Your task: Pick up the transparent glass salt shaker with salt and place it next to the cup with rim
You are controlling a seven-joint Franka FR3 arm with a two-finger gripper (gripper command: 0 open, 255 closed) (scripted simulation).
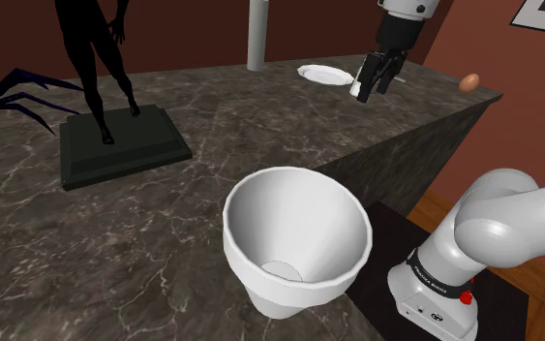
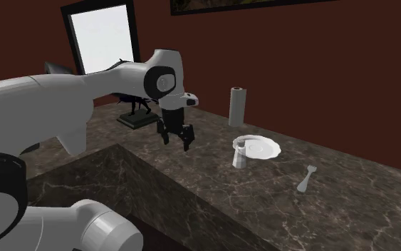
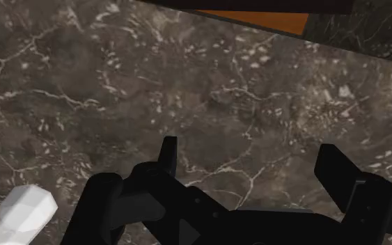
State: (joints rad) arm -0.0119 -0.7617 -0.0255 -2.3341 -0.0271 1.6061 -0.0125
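2 black fingers (image 3: 168, 156) stand wide apart with nothing clasped, and between them lies bare dark marbled counter (image 3: 208, 83). The gripper (image 2: 176, 144) hangs a little above that counter, fingers pointing down, on the end of the white arm (image 2: 63, 100). Just outside 1 finger, and not between the 2, the wrist view catches a white faceted end of the salt shaker (image 3: 21, 212). In the second exterior view the shaker, drawn pale grey and white, stands upright on the counter to that view's right of the fingers, near them but clear of them. Just beyond the shaker from the fingers sits a white plate (image 2: 261, 147); whether shaker and plate touch I cannot tell. Farther out the same way, a small white utensil (image 2: 305, 180) lies flat on the marble. Behind the plate, farther from the fingers, a pale roll (image 2: 237, 105) stands upright. In the shoulder view an egg (image 1: 469, 82) rests to that view's right of the fingers, near the counter's edge. To that view's left of the fingers, well apart, a black figure (image 1: 96, 58) stands on a dark slab base (image 1: 125, 145). Farthest from the fingers is the cup (image 1: 294, 242), a large white flared vessel with a thick rim, upright and mouth up at the counter's near end, well apart from the shaker. Below it, off the counter, is the arm's base (image 1: 435, 291).
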